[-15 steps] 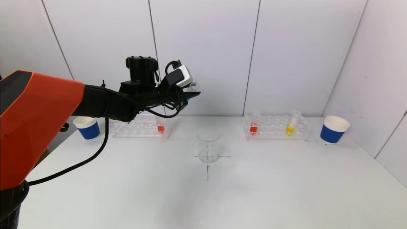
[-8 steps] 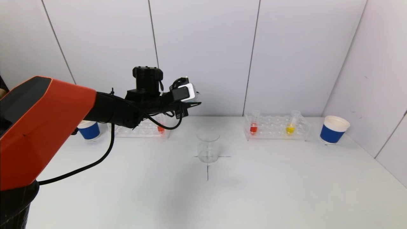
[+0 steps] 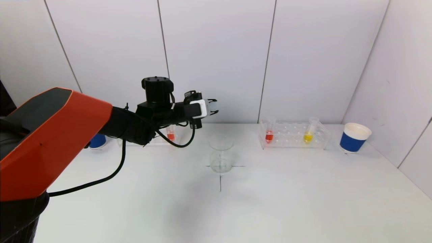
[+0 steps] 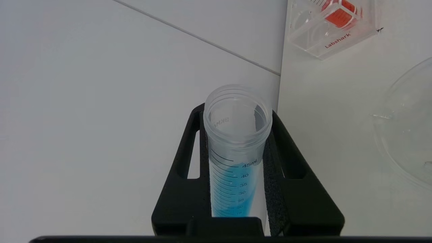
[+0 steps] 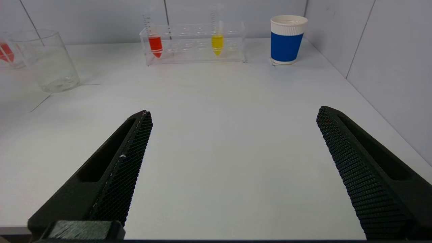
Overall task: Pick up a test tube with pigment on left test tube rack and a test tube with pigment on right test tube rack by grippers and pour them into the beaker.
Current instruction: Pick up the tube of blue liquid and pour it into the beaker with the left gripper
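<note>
My left gripper (image 4: 236, 168) pinches a tube of blue pigment (image 4: 236, 141), tipped sideways above the beaker (image 3: 221, 157); my right gripper (image 5: 233, 168) rests spread wide

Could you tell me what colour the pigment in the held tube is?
Blue, clearest in the left wrist view.

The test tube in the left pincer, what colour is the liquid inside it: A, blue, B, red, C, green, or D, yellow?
A: the left wrist view shows the left pincer shut on the test tube, with blue liquid along its graduated wall.
</note>
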Motion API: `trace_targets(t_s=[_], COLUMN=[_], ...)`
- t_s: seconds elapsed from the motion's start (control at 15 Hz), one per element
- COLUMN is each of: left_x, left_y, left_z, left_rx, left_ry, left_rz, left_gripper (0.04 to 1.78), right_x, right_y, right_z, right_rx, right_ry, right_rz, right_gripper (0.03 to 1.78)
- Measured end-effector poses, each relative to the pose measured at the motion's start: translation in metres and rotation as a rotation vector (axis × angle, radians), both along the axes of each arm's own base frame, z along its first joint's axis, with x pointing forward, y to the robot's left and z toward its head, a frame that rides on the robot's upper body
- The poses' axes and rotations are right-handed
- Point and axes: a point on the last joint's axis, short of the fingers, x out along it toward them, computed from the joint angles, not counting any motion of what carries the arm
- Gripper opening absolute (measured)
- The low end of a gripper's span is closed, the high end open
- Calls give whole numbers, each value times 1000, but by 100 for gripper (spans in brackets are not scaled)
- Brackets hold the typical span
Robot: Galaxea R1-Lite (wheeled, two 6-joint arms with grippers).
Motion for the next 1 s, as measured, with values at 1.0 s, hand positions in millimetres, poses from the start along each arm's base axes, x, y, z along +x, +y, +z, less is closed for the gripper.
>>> trace_targets(t_s=[1.0], left_x=[-4], left_y=[-4], left_z=[-25], left_rx=[22], left_ry=[-227], left_rz=[-127], left_gripper=[45], right_x=[0], right_y=[0], right_z=[0], right_rx=[0], right_ry=[0], right_rz=[1], right_gripper=[177])
